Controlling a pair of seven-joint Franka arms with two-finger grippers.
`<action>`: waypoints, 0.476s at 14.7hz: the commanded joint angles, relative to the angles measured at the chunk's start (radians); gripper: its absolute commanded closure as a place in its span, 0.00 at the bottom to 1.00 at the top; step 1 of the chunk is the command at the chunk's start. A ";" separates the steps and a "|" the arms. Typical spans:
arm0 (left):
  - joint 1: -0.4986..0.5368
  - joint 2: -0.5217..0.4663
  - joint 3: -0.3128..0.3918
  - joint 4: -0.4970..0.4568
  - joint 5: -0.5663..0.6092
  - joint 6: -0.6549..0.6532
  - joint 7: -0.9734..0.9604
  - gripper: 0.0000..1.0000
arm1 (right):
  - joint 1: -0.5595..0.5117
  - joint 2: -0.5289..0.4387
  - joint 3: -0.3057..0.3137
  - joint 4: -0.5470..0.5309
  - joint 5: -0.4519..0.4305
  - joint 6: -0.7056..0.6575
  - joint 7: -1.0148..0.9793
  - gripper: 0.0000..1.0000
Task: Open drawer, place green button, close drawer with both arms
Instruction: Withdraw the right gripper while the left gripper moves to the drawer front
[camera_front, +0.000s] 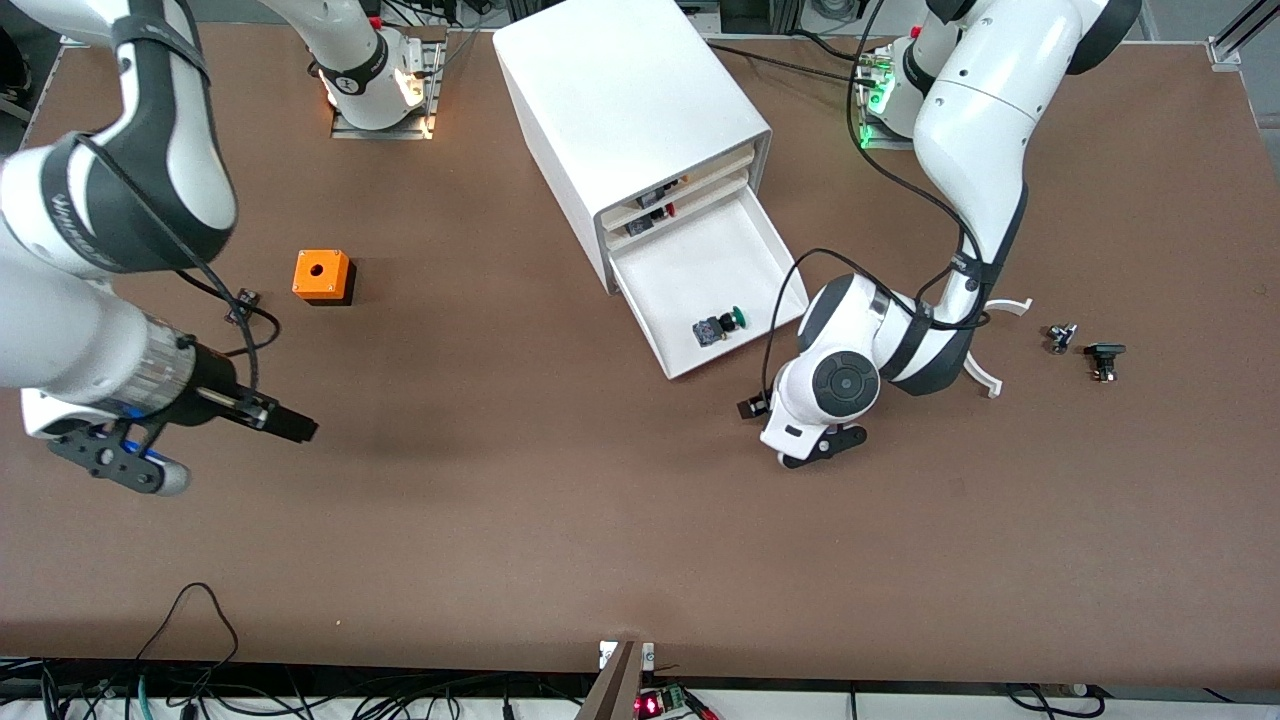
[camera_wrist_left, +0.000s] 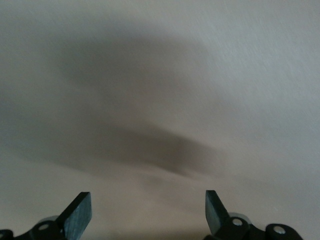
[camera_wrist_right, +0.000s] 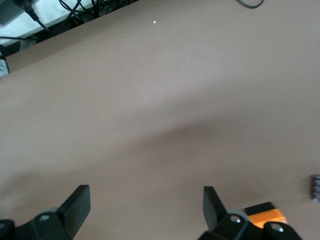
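Note:
The white cabinet (camera_front: 620, 110) stands at the table's middle. Its bottommost drawer (camera_front: 770, 255) is pulled open. The green-capped button (camera_front: 722, 327) lies inside it near the front wall. My left gripper (camera_front: 762, 408) is low beside the drawer's front corner, at the left arm's end of the front. In the left wrist view the gripper (camera_wrist_left: 148, 202) is open and empty, close to a pale shadowed surface. My right gripper (camera_front: 296, 428) is over bare table toward the right arm's end. It is open and empty in the right wrist view (camera_wrist_right: 146, 197).
An orange box with a hole (camera_front: 322, 276) stands toward the right arm's end; its edge shows in the right wrist view (camera_wrist_right: 265, 216). A small black part (camera_front: 240, 304) lies beside it. Two small parts (camera_front: 1060, 338), one black-capped (camera_front: 1104, 358), and a white curved piece (camera_front: 1008, 306) lie beside the left arm.

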 joint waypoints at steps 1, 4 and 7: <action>0.015 -0.060 -0.035 -0.071 -0.047 -0.005 -0.018 0.00 | 0.002 -0.161 -0.035 -0.187 -0.002 0.011 -0.121 0.00; 0.018 -0.075 -0.064 -0.106 -0.075 -0.010 -0.036 0.00 | 0.002 -0.275 -0.051 -0.301 -0.055 0.021 -0.201 0.00; 0.021 -0.102 -0.103 -0.157 -0.081 -0.013 -0.064 0.00 | 0.002 -0.382 -0.051 -0.406 -0.120 0.038 -0.293 0.00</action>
